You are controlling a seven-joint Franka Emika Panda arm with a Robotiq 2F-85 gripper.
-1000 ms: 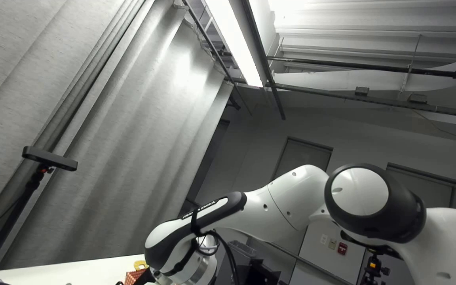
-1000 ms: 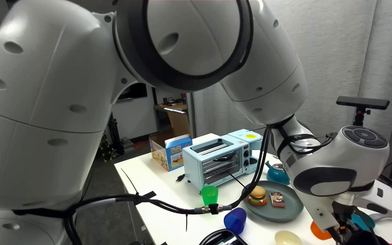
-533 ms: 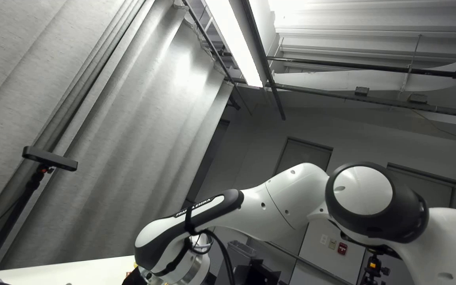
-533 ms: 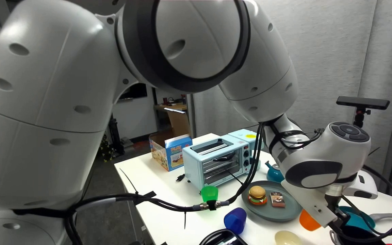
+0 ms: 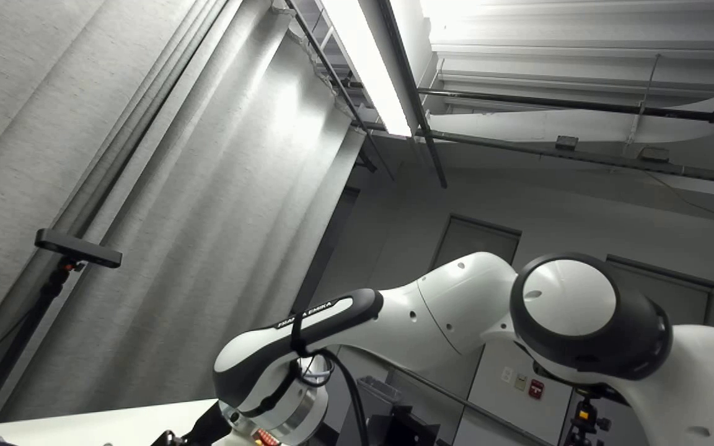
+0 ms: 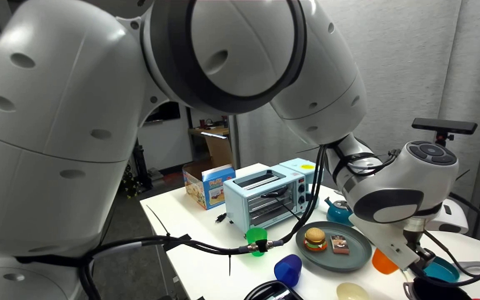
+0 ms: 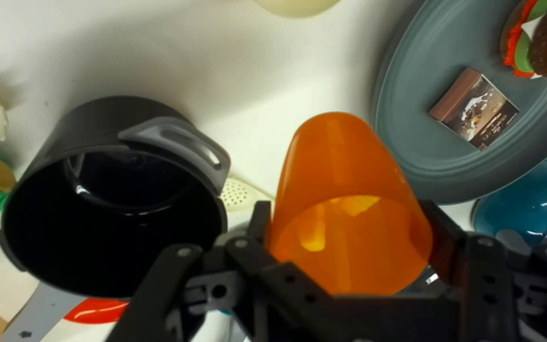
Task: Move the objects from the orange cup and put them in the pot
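Jaws clasping orange cup [image 7: 333, 161]: translucent, tapered; yellow pieces [image 7: 315, 235] inside. Pot [image 7: 95, 128] black, deep.

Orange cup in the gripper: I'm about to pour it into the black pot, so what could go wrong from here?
In the wrist view, the orange cup shows beside the pot, not over its opening, so tipping it now might drop the yellow pieces onto the table. The pot's handle juts towards the cup and could be bumped on the way across. The cup tapers where the gripper holds it, so it might slip or swivel when tilted.
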